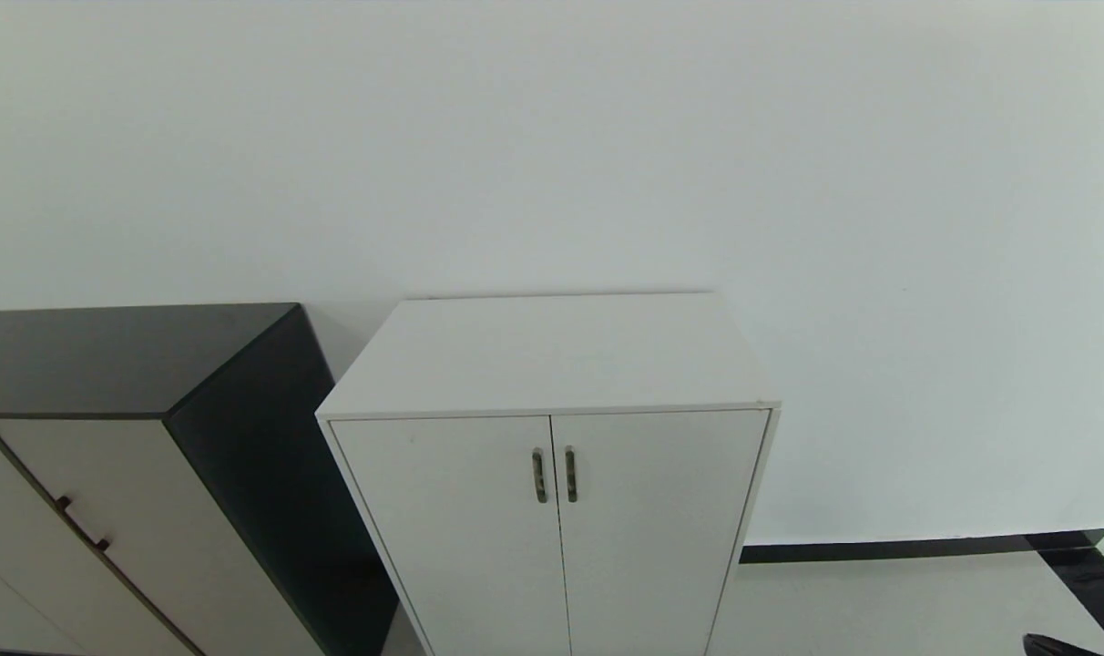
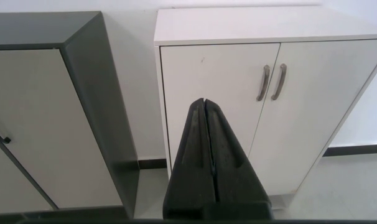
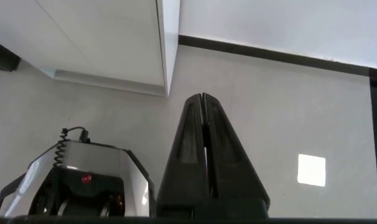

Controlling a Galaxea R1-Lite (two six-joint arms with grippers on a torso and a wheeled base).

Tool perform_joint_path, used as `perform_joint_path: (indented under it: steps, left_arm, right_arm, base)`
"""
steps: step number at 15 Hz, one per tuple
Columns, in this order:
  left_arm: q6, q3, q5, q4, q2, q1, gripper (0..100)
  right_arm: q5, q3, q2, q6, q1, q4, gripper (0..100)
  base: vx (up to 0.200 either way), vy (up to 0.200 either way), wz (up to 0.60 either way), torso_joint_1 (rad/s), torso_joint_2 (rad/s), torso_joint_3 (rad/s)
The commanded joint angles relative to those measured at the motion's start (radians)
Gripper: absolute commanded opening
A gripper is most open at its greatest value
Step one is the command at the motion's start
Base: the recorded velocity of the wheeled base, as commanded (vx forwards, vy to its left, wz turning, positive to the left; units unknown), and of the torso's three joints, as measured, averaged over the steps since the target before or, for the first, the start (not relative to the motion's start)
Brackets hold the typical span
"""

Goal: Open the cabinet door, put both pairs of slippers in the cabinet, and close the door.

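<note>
I see L pincer [image 2: 204, 106] pressed fully together, nothing in it, aimed at the white cabinet [image 2: 263, 93]. R pincer [image 3: 204, 99] same: closed, empty, over floor [image 3: 288, 106] near cabinet's bottom corner. Cabinet doors [image 1: 461, 528] both closed, handles [image 1: 553, 475] paired at mid seam. Dark cabinet [image 1: 133, 364] just beside on L, both against wall [image 1: 552, 137].

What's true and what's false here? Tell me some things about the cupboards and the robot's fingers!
1. Both doors of the white two-door cabinet are shut. True.
2. The dark-sided cabinet with pale fronts stands to the white cabinet's right. False: it stands to its left.
3. The left gripper has its fingers shut together. True.
4. The white cabinet has round knobs. False: it has two slim upright metal bar handles.
5. The right gripper holds a slipper. False: its fingers are shut on nothing.
</note>
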Motion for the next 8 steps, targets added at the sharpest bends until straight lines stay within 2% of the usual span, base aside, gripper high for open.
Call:
perform_joint_path:
  steps: [1,4,5,8]
  left_arm:
    - [0.0,0.0,0.0,-0.001,0.0,0.0,0]
    - [0.0,0.0,0.0,-0.001,0.0,0.0,0]
    - [0.0,0.0,0.0,-0.001,0.0,0.0,0]
    - [0.0,0.0,0.0,-0.001,0.0,0.0,0]
  right_arm:
    - [0.039,0.004,-0.515,0.0,-0.01,0.397,0]
    - [0.082,-0.027,-0.703,0.028,0.026,0.473,0]
    - [0.088,-0.027,-0.726,0.031,0.084,0.473,0]
    - [0.088,-0.027,-0.712,0.022,0.11,0.473,0]
  base:
    - [0.0,0.0,0.0,0.0,0.0,0.0]
    - [0.0,0.0,0.0,0.0,0.0,0.0]
    - [0.0,0.0,0.0,0.0,0.0,0.0]
    - [0.0,0.0,0.0,0.0,0.0,0.0]
